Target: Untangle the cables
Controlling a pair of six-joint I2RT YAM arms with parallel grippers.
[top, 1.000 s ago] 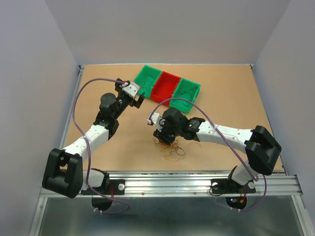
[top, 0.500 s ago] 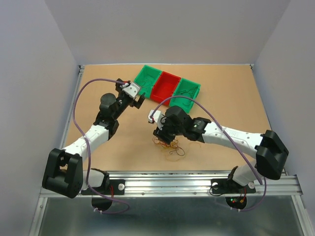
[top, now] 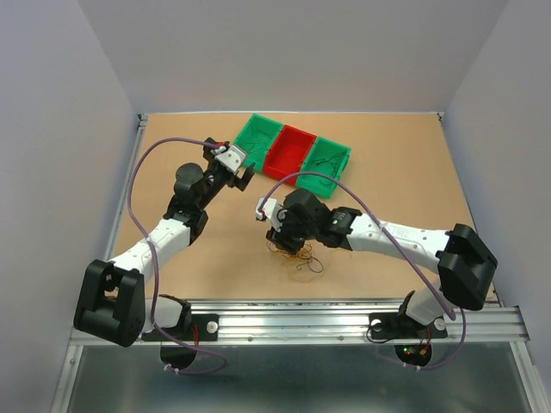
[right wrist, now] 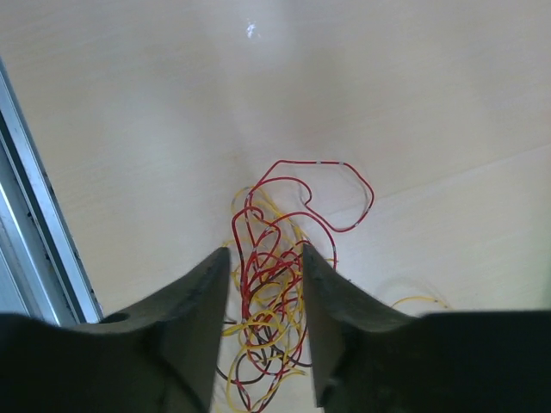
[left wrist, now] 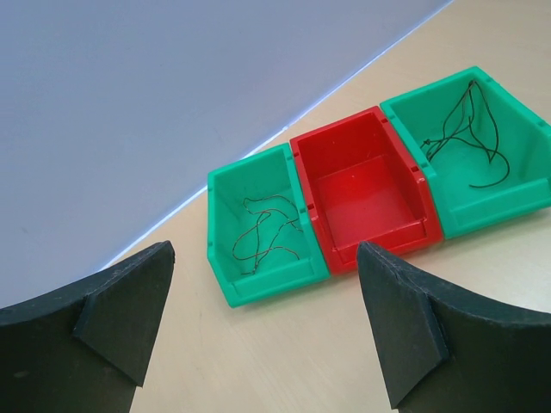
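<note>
The right gripper [right wrist: 263,254] stands half open, its jaws either side of the red and yellow cables [right wrist: 269,297] on the worktop [right wrist: 155,112]. The left gripper [left wrist: 263,258] gapes wide, holding nothing.

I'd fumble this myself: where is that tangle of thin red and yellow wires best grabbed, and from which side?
Pinch the red loop arching clear of the tangle of thin red and yellow wires, coming straight down. The heap lies flat on the wooden table, so a sideways approach would probably just push it; the loop lies apart, so closing there likely catches one strand.
</note>
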